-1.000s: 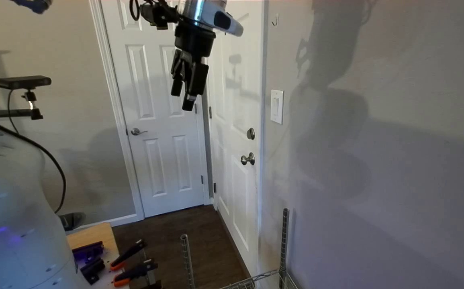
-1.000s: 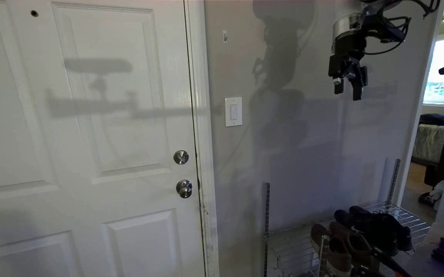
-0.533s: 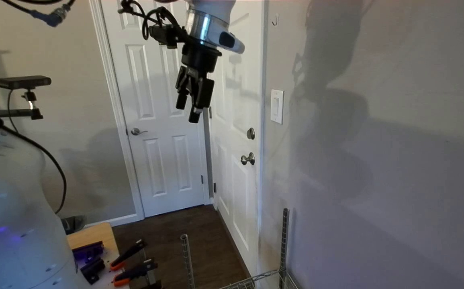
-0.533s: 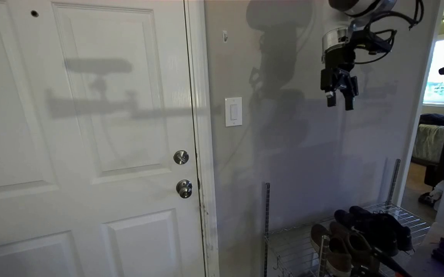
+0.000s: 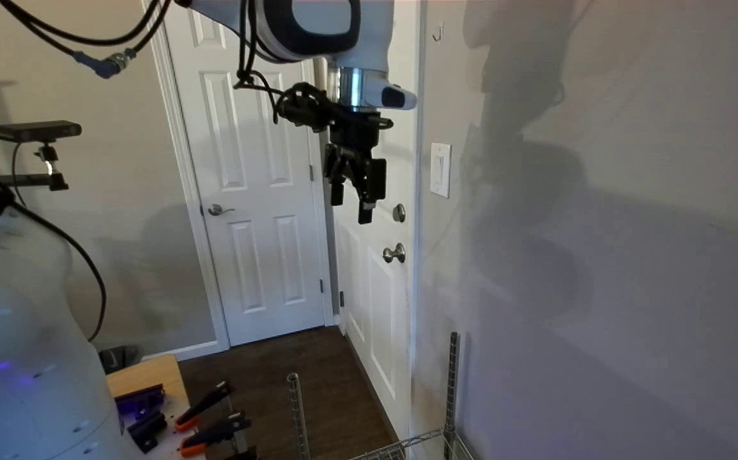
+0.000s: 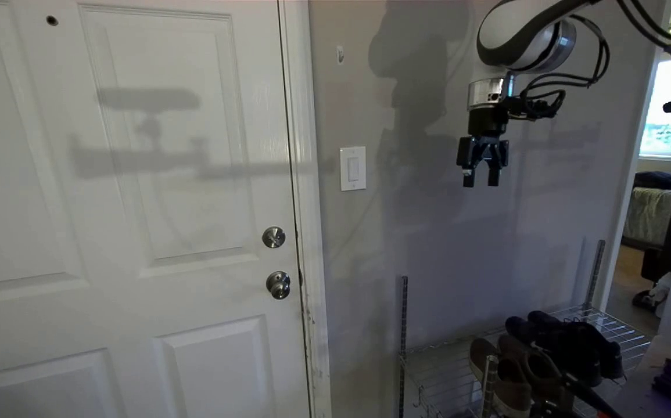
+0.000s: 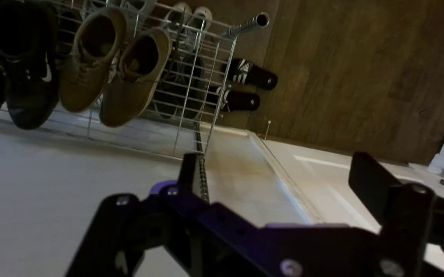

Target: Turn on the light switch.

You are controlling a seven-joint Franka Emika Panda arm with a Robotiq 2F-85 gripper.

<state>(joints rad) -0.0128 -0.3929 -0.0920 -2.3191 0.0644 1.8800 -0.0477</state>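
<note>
White switch (image 6: pixel 353 168), both exterior views only

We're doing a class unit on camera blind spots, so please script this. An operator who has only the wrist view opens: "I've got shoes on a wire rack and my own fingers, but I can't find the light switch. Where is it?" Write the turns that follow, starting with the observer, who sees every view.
Observer: In an exterior view, the light switch is on the wall, just beside the door trim.
Operator: Am I touching it?
Observer: No. Both exterior views show the gripper apart from it.
Operator: Is anything mounted on the wall above it?
Observer: Yes, a small hook, higher up.
</note>
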